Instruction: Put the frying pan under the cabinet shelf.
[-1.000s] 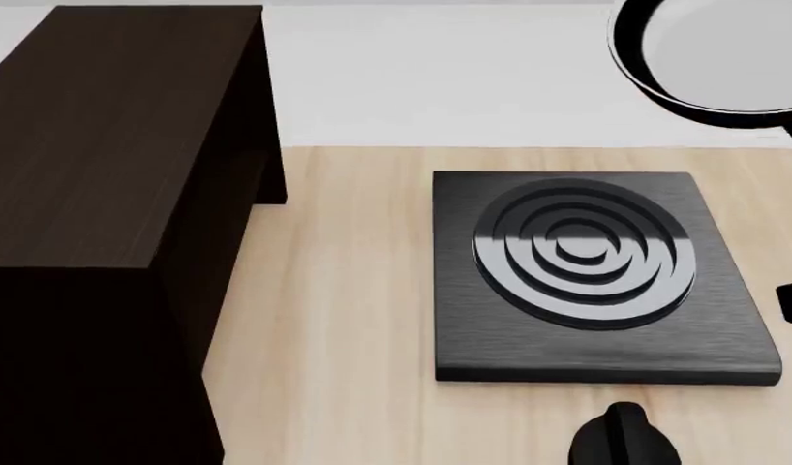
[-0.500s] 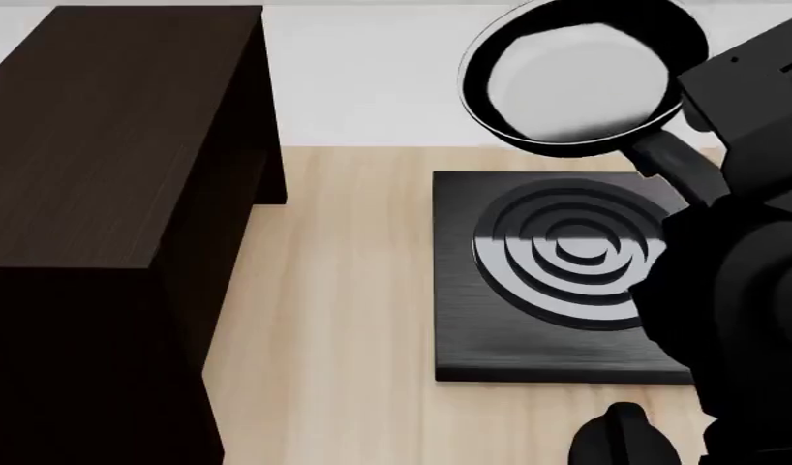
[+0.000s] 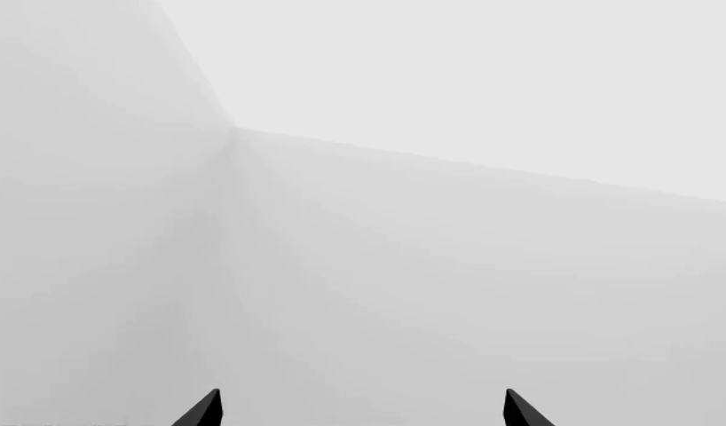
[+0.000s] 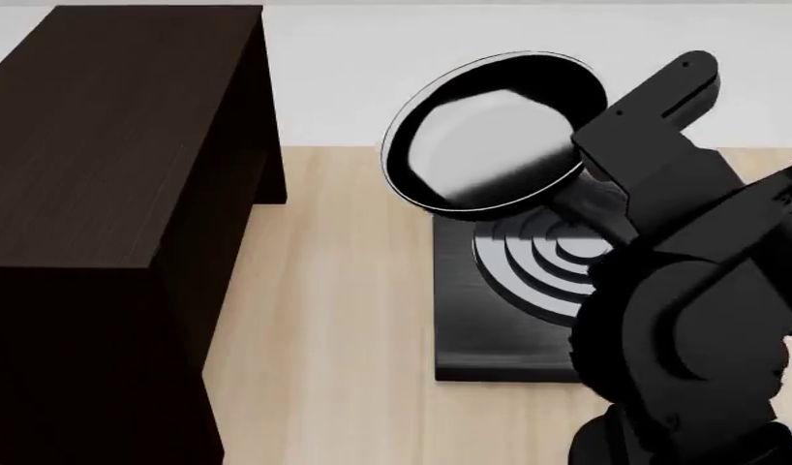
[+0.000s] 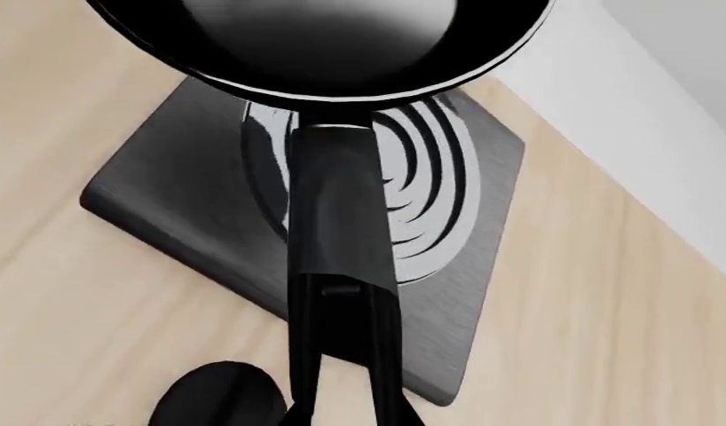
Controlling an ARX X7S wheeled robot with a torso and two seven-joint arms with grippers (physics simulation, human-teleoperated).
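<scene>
1. Our right gripper (image 5: 339, 390) is pinched on the long black handle of the frying pan (image 4: 491, 133); in the right wrist view the fingers (image 5: 384, 373) run along either side of the handle's near end.
2. Our left gripper (image 3: 360, 410) shows only as two dark fingertips (image 3: 201, 411), spread well apart with nothing between them, facing plain pale walls that meet in a corner.
3. We see the pan held in the air, clear of the table, with its bowl tilted so the whitish inside faces the head camera.
4. The pan's long axis runs from the right gripper away toward the bowl; in the head view the bowl points up and to the left, toward the far edge of the table, and the handle trails back to the right behind the arm.
5. The bowl hangs over the far left corner of the square black ringed plate (image 4: 500, 329), which lies flat on the table below.
6. The cabinet shelf (image 4: 106, 145) stands at the left of the head view, dark wood grain with a flat top, well apart from the pan with bare table between them.
7. The table (image 4: 325, 339) is light wood, and behind its far edge we see a pale, plain floor or wall.
8. A rounded black object (image 5: 215, 395) sits on the table just beside the plate's near edge; we cannot tell what it is.
</scene>
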